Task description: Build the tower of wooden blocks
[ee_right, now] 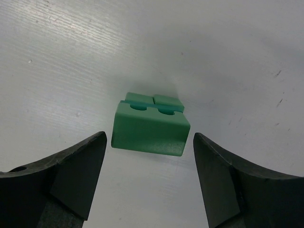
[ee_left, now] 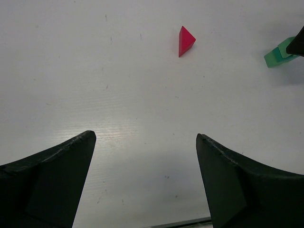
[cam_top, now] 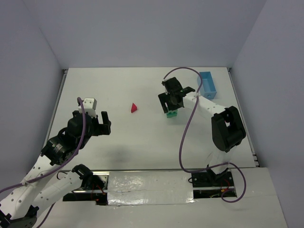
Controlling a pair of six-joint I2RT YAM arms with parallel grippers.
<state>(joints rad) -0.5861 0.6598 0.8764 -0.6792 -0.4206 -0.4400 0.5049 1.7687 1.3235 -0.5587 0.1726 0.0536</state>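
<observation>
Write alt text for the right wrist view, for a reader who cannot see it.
Green blocks, a wide one atop smaller ones, stand on the white table between the open fingers of the right gripper, with a narrow gap at each side.

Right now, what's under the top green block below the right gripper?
Two lower green blocks peek out past the far edge of the top green block; anything else beneath is covered.

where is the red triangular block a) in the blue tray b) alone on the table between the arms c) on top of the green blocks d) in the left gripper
b: the red triangular block lies alone on the white table, well apart from the green blocks, as the top view shows
</observation>
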